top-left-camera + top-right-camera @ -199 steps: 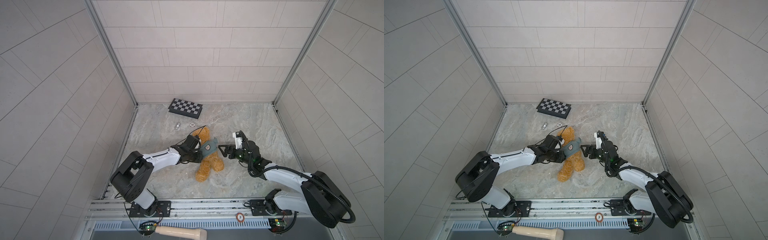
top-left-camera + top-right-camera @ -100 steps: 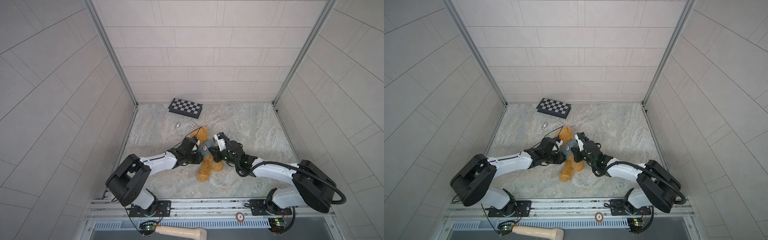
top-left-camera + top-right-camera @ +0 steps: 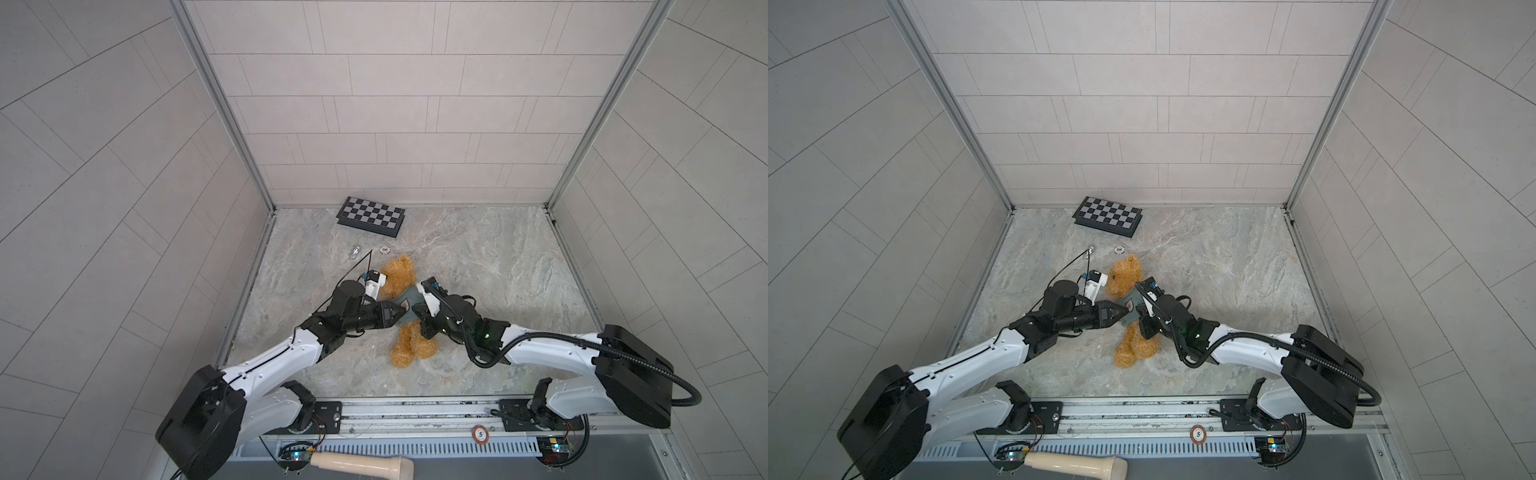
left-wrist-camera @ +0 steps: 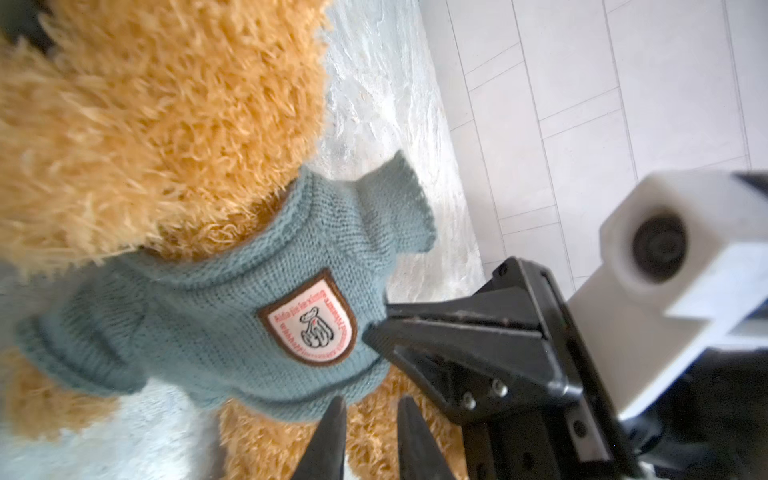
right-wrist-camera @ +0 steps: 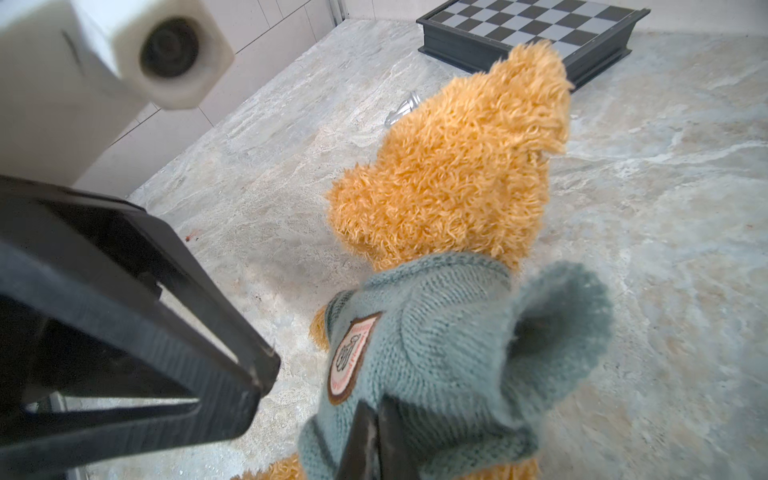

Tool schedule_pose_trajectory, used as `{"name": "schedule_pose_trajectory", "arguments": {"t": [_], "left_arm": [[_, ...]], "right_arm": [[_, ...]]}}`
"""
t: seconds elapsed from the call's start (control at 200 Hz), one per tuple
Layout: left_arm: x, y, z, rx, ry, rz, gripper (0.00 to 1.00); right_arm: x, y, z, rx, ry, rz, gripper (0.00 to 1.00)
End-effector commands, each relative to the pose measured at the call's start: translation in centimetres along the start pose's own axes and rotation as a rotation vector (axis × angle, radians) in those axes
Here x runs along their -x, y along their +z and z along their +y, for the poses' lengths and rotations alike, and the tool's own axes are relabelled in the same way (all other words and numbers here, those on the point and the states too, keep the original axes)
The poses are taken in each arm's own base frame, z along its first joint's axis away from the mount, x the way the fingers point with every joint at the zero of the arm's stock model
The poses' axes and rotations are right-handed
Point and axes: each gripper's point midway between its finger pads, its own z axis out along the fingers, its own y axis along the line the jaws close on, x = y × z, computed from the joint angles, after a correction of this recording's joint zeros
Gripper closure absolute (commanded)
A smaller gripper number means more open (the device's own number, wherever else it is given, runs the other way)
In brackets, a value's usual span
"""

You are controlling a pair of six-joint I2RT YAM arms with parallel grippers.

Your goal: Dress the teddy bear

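Evidently to draw the sweater (image 4: 199, 316) down the teddy bear (image 3: 399, 274), which lies mid-frame on the tabletop (image 3: 498, 257) in both top views, the right end effector (image 5: 374, 419) is clenched on its hem, while the left end effector (image 4: 372, 405) hovers just beside, narrowly parted and apparently empty.

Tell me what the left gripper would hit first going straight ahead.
Most likely the teal sweater, at its lower hem, on the teddy bear, just ahead of the left gripper; depth is hard to judge.
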Motion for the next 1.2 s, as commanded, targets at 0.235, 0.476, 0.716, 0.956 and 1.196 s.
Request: {"name": "schedule_pose_trajectory", "arguments": {"t": [0.235,0.476,0.716,0.956,1.196], "left_arm": [[0.2,3.7,3.4,0.065,-0.047,-0.01,0.83],[-1.5,3.6,8.0,0.282,0.041,0.087,1.0],[-1.6,4.6,8.7,0.292,0.049,0.125,1.0],[-2.1,4.6,9.9,0.344,0.075,0.164,1.0],[-1.9,5.0,9.9,0.341,0.087,0.176,1.0]], "right_arm": [[-0.9,-1.0,3.5,0.155,0.071,-0.019,0.82],[3.3,-6.3,-1.5,-0.038,0.029,-0.096,0.55],[4.4,-5.3,-8.6,-0.117,0.037,0.033,0.47],[6.1,-1.9,-7.4,0.124,0.084,-0.008,0.37],[4.0,1.2,-6.5,0.24,0.119,0.052,0.52]]}}
